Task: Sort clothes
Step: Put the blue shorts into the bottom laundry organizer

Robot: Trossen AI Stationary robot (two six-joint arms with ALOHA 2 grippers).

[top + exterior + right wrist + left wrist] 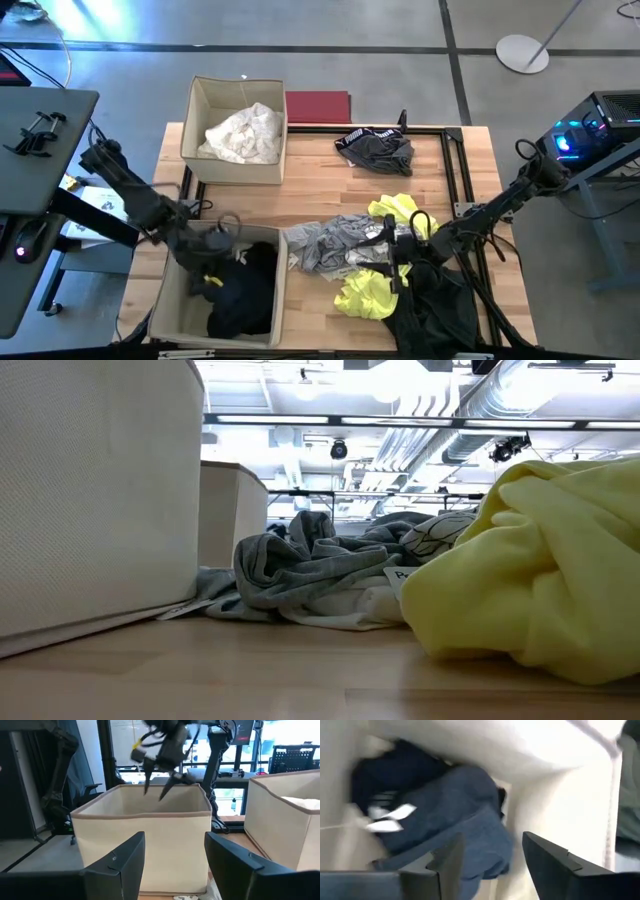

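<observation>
Because the sort runs by colour, each garment's place says why it lies where it does.

Dark clothes (243,290): black and navy pieces heaped inside the near beige box (170,300), at the bench's front left; the left wrist view looks down on navy fabric (455,815) against the box wall.
White clothes (243,134): bunched in the far beige box (200,95), so lights and darks appear to have a box each.
Unsorted pile: light grey garment (335,245), neon yellow garment (370,292) and a black garment (430,315) lie tangled at the front middle of the bench (320,190); from the low view the grey (300,565) lies between the boxes and the yellow (540,590).
Stray piece: dark grey garment (375,150) alone toward the back, well apart from the pile.
Left gripper (215,245): over the rim of the near box, fingers apart with nothing between them; the right wrist view shows it hanging spread above that box (165,780). Judged a drop just made.
Right gripper (400,250): low over the pile, jaws half open, holding nothing, facing the near box; likely placed for the next pick.
Red rectangle (318,106): flat behind the bench, untouched.
</observation>
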